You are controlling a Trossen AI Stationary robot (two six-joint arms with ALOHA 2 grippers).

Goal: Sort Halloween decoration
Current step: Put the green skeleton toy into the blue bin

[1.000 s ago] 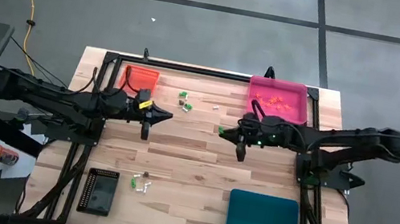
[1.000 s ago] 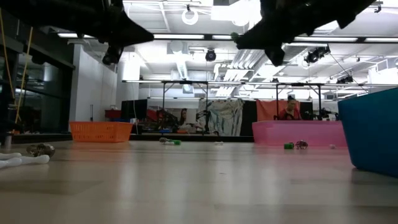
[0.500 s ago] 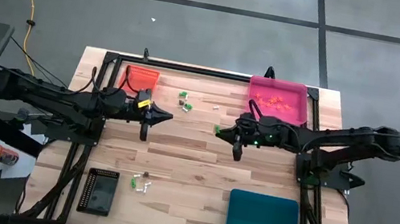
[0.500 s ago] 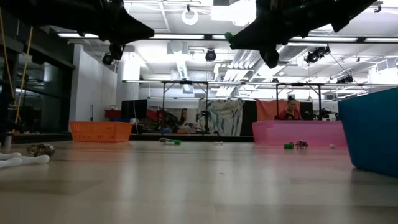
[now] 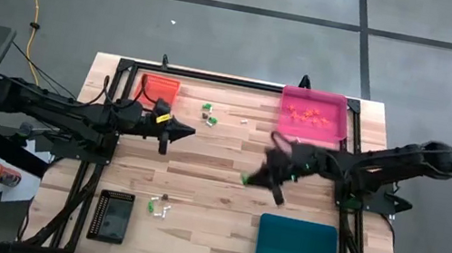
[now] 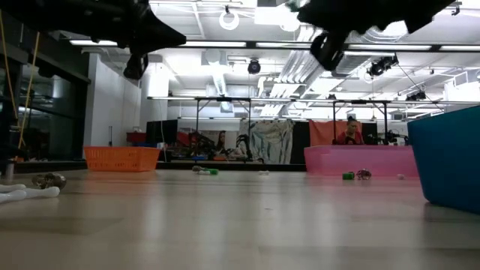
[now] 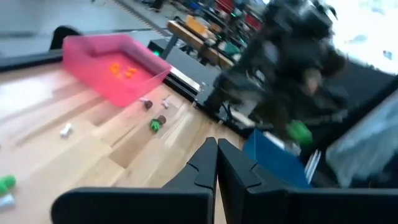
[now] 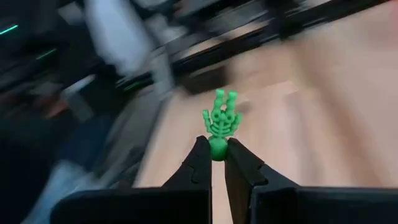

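Note:
The Halloween decoration is tiny trinkets. One bright green skeleton hand [image 8: 221,117] is in my right gripper [image 8: 216,151], which hangs over the table's middle right [image 5: 251,178]. Other trinkets lie on the wood beside the orange tray [image 5: 207,112] and beside the black tray [image 5: 159,207]. Orange ones lie in the pink tray [image 5: 312,113]. My left gripper [image 5: 192,132] is shut on nothing and hangs above the table's middle left, its fingers [image 7: 211,163] pointing toward the right side. My right gripper pinches the green skeleton hand by its wrist stub [image 8: 216,148] between its two fingertips. The fingers come from the table's right side, slanting slightly down. The bony fingers stick out beyond the fingertips, and the trinket is lifted clear of the table [image 5: 247,179].
An orange tray [image 5: 158,90] stands at the far left, a black tray [image 5: 111,216] at the near left and a teal tray [image 5: 297,251] at the near right. A black frame runs around the table. Bare wood lies between the two arms.
My right gripper has swung toward the table's near edge with the green skeleton hand still held clear of the wood, most of the way in the last half second. My left gripper has stayed in place and rolled a little about its own axis.

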